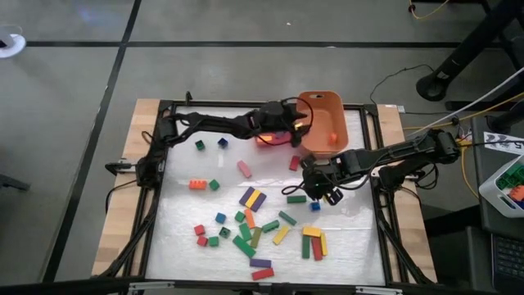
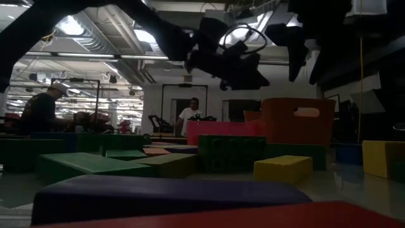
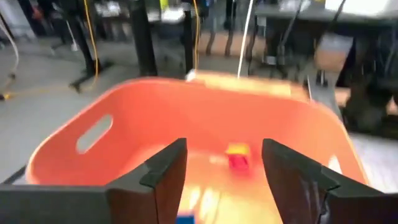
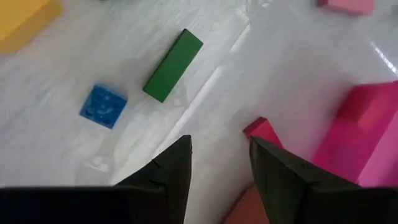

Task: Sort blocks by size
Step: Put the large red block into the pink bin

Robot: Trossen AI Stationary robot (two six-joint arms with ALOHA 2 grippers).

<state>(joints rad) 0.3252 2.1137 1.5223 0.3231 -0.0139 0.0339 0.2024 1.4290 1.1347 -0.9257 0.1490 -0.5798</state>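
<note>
Many coloured blocks [image 1: 254, 229] lie scattered on the white table sheet, mostly in its near half. My left gripper [image 1: 304, 124] is open and empty at the left rim of the orange tub [image 1: 323, 123]. Its wrist view looks past the open fingers [image 3: 224, 149] into the tub [image 3: 124, 118], where a small red and yellow block [image 3: 237, 157] lies on the floor. My right gripper [image 1: 315, 176] hangs open and empty above the sheet. In its wrist view [image 4: 221, 146], a green bar [image 4: 173, 65], a blue cube [image 4: 103, 106] and a red block [image 4: 264, 129] lie close by.
The pink tray [image 1: 274, 139] sits under my left arm, next to the tub; its corner shows in the right wrist view [image 4: 367, 137]. A black frame [image 1: 377, 164] borders the sheet. People stand in the room behind [image 2: 190, 114]. There is bare sheet at the mid left [image 1: 180, 209].
</note>
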